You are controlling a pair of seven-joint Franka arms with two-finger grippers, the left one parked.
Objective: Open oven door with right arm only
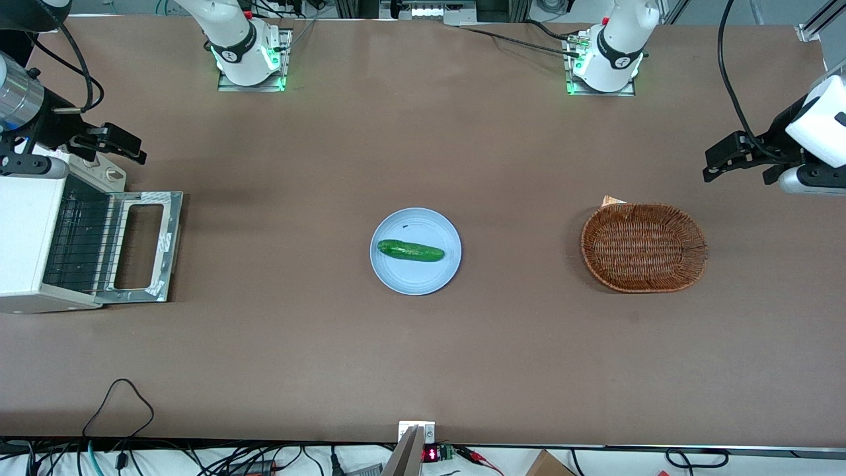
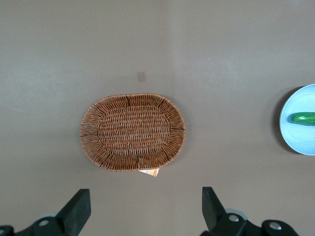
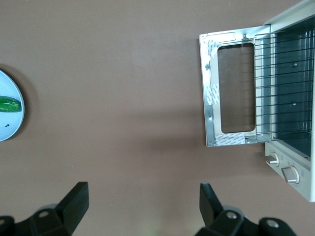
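Lying flat on the table, the oven door (image 1: 140,246) is hanging fully open before the white oven (image 1: 30,238); at its 12 o'clock, the right arm's gripper (image 1: 122,147) is hovering, fingers (image 3: 74,204) apart, gripping nothing.

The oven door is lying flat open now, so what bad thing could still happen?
The oven door lies flat open on the table. The gripper hangs open above the oven, near its knobs.

1. If the arm drops or swings low, its fingers might hit the knobs or the oven.
2. A sweep over the door could catch its frame and tip it shut.
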